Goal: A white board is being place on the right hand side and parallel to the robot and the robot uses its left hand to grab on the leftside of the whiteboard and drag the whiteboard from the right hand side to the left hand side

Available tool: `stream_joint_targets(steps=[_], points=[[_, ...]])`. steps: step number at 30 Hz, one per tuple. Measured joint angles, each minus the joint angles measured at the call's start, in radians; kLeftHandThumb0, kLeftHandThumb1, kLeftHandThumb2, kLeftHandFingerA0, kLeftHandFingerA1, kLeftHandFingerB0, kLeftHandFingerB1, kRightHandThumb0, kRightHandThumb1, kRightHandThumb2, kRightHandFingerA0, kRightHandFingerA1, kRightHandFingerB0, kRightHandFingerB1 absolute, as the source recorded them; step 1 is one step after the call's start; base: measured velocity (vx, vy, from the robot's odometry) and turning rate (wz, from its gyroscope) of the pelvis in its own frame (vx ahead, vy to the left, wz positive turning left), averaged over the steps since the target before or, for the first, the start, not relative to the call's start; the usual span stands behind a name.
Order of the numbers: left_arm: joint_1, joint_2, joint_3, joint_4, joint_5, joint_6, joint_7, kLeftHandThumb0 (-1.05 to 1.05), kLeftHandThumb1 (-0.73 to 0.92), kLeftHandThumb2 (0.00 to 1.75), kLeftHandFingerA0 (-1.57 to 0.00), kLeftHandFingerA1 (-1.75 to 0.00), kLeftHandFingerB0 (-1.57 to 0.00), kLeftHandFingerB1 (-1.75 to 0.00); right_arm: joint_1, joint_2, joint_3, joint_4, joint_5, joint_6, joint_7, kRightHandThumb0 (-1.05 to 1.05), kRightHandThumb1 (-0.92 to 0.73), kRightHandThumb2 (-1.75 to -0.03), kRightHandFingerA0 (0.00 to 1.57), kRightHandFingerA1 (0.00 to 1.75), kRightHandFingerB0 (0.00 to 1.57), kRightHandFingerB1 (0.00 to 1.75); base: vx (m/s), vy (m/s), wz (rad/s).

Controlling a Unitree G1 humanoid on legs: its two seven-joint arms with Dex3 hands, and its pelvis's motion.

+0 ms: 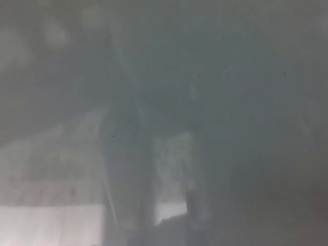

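A grey haze fills the whole head view; the only readable features are a pale band [51,225] along the bottom left edge and two dark upright shapes [128,174] near the middle, neither identifiable. No whiteboard can be made out, so where it lies relative to either hand cannot be told. Neither hand shows clearly enough to say whether it grips anything. Judging by the task alone, a whiteboard should be stiff, smooth and slippery, best taken by its left edge.
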State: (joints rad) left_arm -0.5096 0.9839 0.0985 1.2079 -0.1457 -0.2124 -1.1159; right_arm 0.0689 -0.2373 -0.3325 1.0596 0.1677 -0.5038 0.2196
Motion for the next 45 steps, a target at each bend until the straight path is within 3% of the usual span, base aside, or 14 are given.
stream_joint_targets(steps=[1, 6, 8, 9, 11, 12, 22, 23, 25, 26, 27, 40, 43, 45], points=[[0.02, -0.008, 0.027, -0.004, -0.005, 0.009, 0.02, -0.53, 0.45, 0.71, 0.0, -0.12, 0.0, 0.0, 0.0, 0.001, 0.001, -0.001, 0.0, 0.0, 0.0, -0.75, -0.71, -0.62, 0.8, 0.87, 0.42, 0.56, 0.0, 0.0, 0.0], [0.132, -0.08, 0.159, -0.036, -0.045, 0.019, 0.098, -0.61, 0.62, 0.58, 0.0, 0.0, 0.0, 0.0, 0.0, 0.002, 0.001, -0.002, -0.001, 0.0, 0.0, -0.74, -0.72, -0.62, 0.89, 0.84, 0.44, 0.58, 0.0, 0.0, 0.0], [0.204, -0.136, 0.211, -0.058, -0.061, 0.016, 0.139, -0.74, 0.54, 0.82, 0.0, -0.08, 0.0, -0.03, 0.0, 0.002, 0.001, -0.002, -0.001, 0.0, 0.0, -0.74, -0.72, -0.59, 0.79, 0.86, 0.46, 0.56, 0.0, 0.0, 0.0], [0.233, -0.158, 0.23, -0.067, -0.067, 0.014, 0.152, -0.76, 0.55, 0.82, 0.0, -0.09, 0.0, -0.01, 0.0, 0.002, 0.001, -0.002, -0.001, 0.0, 0.001, -0.7, -0.55, -1.07, 0.78, 0.85, 0.41, 0.64, 0.0, 0.0, 0.0], [0.312, -0.22, 0.272, -0.1, -0.079, 0.013, 0.182, -0.8, 0.57, 0.84, 0.0, -0.09, 0.0, 0.0, 0.0, 0.002, 0.0, -0.002, -0.001, 0.0, 0.001, -0.69, -0.55, -1.07, 0.78, 0.85, 0.4, 0.63, 0.0, 0.0, 0.0], [0.363, -0.263, 0.296, -0.126, -0.086, 0.011, 0.201, -0.83, 0.6, 0.87, 0.0, -0.07, 0.0, 0.0, 0.0, 0.002, 0.001, -0.002, -0.001, 0.0, 0.002, -0.75, -0.72, -0.62, 0.86, 0.85, 0.44, 0.57, 0.0, 0.0, 0.0], [0.735, -0.536, 0.391, -0.282, -0.135, -0.064, 0.368, -0.78, 0.59, 0.88, -0.1, -0.24, 0.0, -0.04, -0.003, 0.003, 0.001, -0.001, -0.002, 0.0, 0.002, -0.75, -0.71, -0.61, 0.86, 0.83, 0.45, 0.56, 0.0, 0.0, -0.02], [0.768, -0.56, 0.385, -0.281, -0.131, -0.07, 0.384, -0.71, 0.72, 0.62, -0.2, -0.31, 0.0, -0.03, -0.003, 0.003, 0.001, -0.001, -0.002, 0.0, 0.003, -0.77, -0.71, -0.61, 0.78, 0.88, 0.45, 0.56, 0.0, 0.0, 0.0], [0.819, -0.598, 0.364, -0.277, -0.119, -0.074, 0.416, -0.76, 0.6, 0.9, -0.1, -0.3, 0.0, -0.08, -0.002, 0.003, -0.002, -0.001, -0.001, 0.0, 0.003, -0.78, -0.7, -0.62, 0.81, 0.84, 0.45, 0.56, 0.0, 0.0, 0.12], [0.843, -0.614, 0.346, -0.27, -0.108, -0.077, 0.438, -0.76, 0.62, 0.92, -0.11, -0.31, 0.0, -0.1, -0.003, 0.003, -0.002, -0.001, 0.0, 0.0, 0.004, -0.7, -0.54, -1.06, 0.79, 0.84, 0.4, 0.63, 0.0, 0.0, 0.15], [0.849, -0.622, 0.332, -0.253, -0.1, -0.078, 0.457, -0.73, 0.62, 0.92, -0.07, -0.28, 0.0, -0.12, -0.005, 0.003, -0.002, -0.001, 0.0, 0.0, 0.004, -0.75, -0.72, -0.62, 0.83, 0.85, 0.46, 0.56, -0.02, -0.021, 0.12], [0.78, -0.624, 0.268, -0.115, -0.066, -0.072, 0.579, -0.7, 0.57, 0.91, -0.1, -0.44, 0.0, -0.21, -0.004, 0.007, -0.001, 0.01, 0.0, -0.002, 0.009, -0.76, -0.72, -0.61, 0.88, 0.83, 0.46, 0.57, 0.0, -0.002, 0.01], [0.77, -0.623, 0.269, -0.104, -0.066, -0.064, 0.597, -0.7, 0.59, 0.92, -0.06, -0.42, 0.0, -0.2, -0.004, 0.007, 0.0, 0.01, 0.0, -0.003, 0.009, -0.69, -0.54, -1.07, 0.78, 0.84, 0.4, 0.64, 0.0, 0.0, 0.0], [0.769, -0.623, 0.268, -0.1, -0.065, -0.063, 0.605, -0.7, 0.59, 0.92, -0.06, -0.42, 0.0, -0.2, -0.004, 0.007, 0.001, 0.01, 0.0, -0.004, 0.009, -0.69, -0.54, -1.07, 0.78, 0.84, 0.4, 0.64, 0.0, 0.0, 0.0]])
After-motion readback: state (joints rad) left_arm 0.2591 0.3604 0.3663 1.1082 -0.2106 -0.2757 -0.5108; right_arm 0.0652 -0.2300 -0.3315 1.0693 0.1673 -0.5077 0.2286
